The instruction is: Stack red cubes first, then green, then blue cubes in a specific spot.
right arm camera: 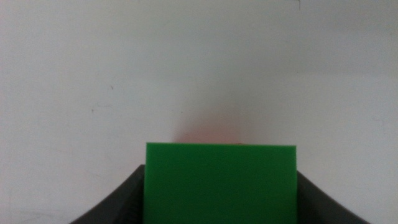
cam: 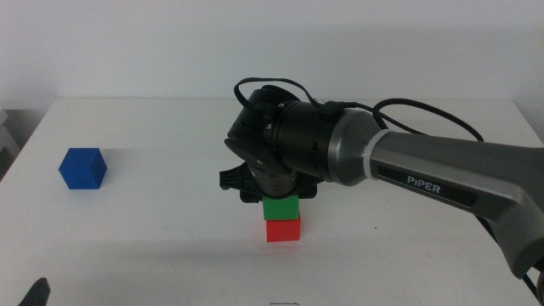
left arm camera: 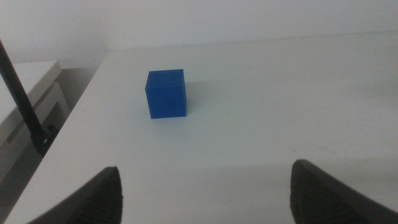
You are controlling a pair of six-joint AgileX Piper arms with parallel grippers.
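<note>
The red cube [cam: 283, 230] rests on the white table, a little ahead of its middle. Directly on top of it is the green cube [cam: 280, 208], and my right gripper [cam: 279, 197] comes down over it from the right. In the right wrist view the green cube [right arm camera: 221, 183] fills the gap between the two jaws, which press on its sides, and it hides the red cube. The blue cube [cam: 82, 168] stands alone at the table's left. My left gripper [left arm camera: 205, 186] waits open, short of the blue cube [left arm camera: 166, 93], with nothing between its jaws.
The right arm's thick dark wrist and grey link [cam: 408, 170] span the table's right half, with cables looping above. The table's left edge [left arm camera: 74, 118] runs close beside the blue cube. A tip of the left gripper [cam: 38, 291] shows at the middle view's lower left corner.
</note>
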